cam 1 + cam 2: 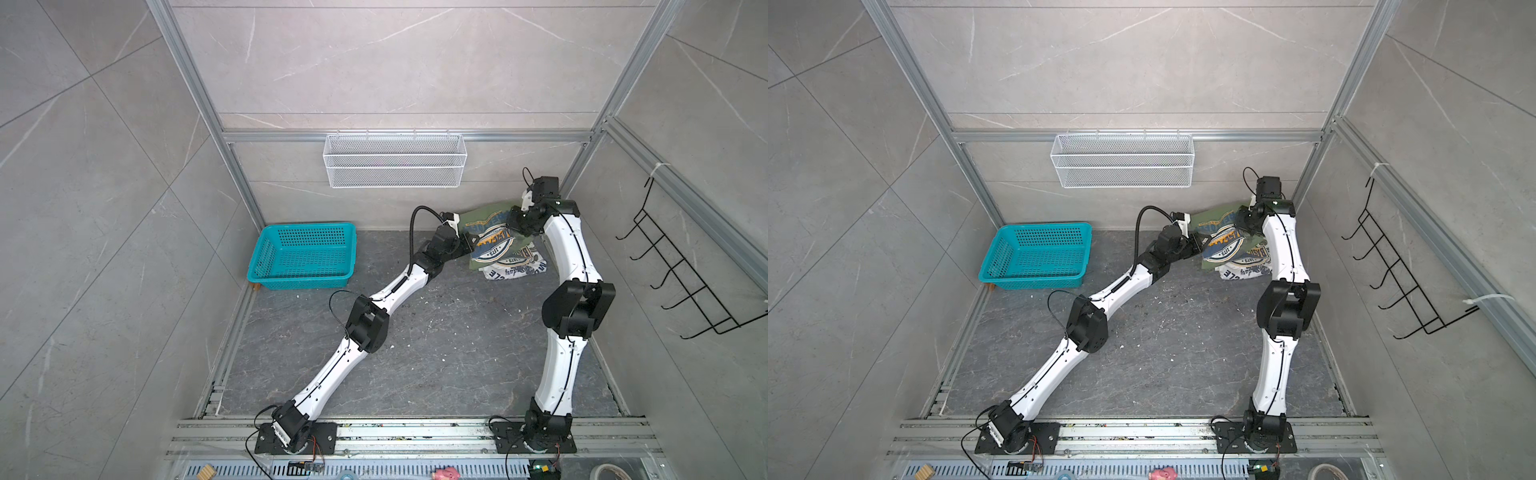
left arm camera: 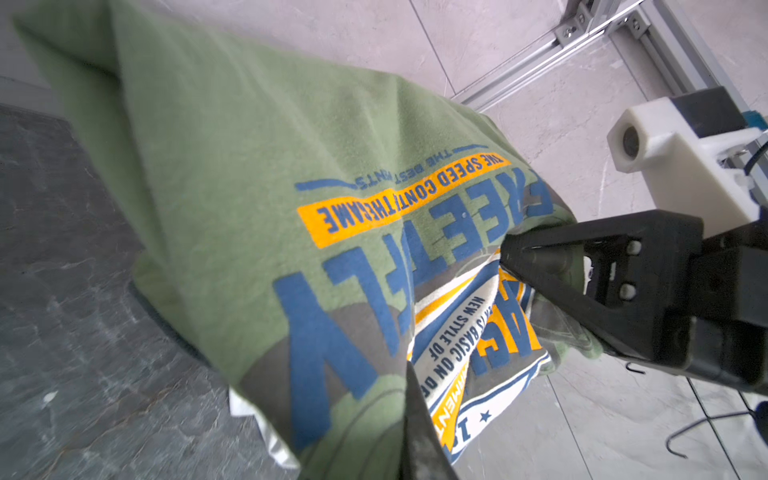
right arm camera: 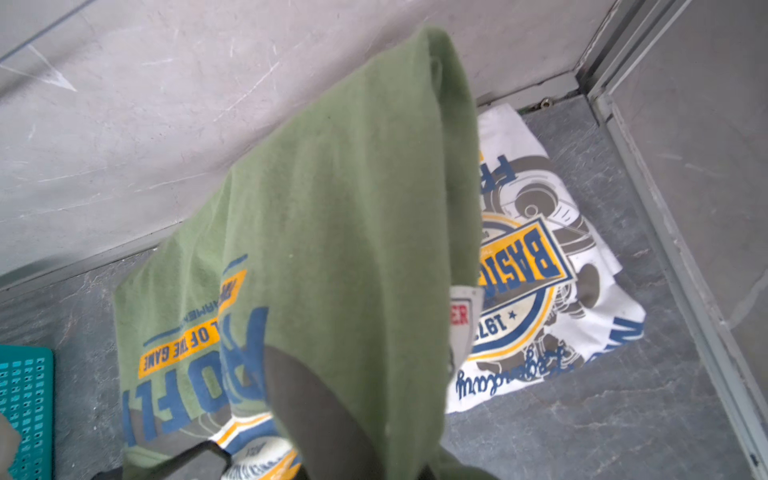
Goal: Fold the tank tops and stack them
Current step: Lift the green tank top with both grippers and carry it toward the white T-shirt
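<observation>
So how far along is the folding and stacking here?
Done: the white top lies folded on the table near the back corner. In hand: the left gripper and right gripper both hold the green top, raised partly over the white one. Left: lower it flat onto the white top and let go.
</observation>
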Robot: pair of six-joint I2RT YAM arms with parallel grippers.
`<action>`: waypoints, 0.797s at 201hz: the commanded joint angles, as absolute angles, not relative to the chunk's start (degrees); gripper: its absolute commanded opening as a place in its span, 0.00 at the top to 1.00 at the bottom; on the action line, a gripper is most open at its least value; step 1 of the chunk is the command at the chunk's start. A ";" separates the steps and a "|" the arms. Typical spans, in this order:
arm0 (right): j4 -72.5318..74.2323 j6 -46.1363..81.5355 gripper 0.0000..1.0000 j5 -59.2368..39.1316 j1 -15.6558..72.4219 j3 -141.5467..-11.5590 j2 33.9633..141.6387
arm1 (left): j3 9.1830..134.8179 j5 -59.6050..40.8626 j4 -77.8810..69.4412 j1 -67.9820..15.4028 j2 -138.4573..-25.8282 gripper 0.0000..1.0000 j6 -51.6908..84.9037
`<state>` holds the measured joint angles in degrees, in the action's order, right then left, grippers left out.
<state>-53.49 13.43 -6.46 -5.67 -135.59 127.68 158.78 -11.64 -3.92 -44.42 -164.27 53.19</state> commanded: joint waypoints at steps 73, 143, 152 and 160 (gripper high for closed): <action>-47.96 17.77 0.91 -4.99 -10.38 -122.82 129.77 | 160.17 -7.77 -8.18 -44.74 -170.31 1.00 52.00; -51.74 14.46 0.91 0.51 -6.38 -129.21 127.44 | 157.93 -8.66 -8.67 -44.65 -167.40 1.00 50.01; -52.27 14.20 0.91 0.87 -5.92 -130.36 127.63 | 157.82 -8.73 -8.72 -44.65 -167.42 1.00 49.92; -52.98 13.70 0.90 1.22 -5.14 -131.71 128.22 | 157.65 -8.66 -8.72 -44.63 -167.43 1.00 49.92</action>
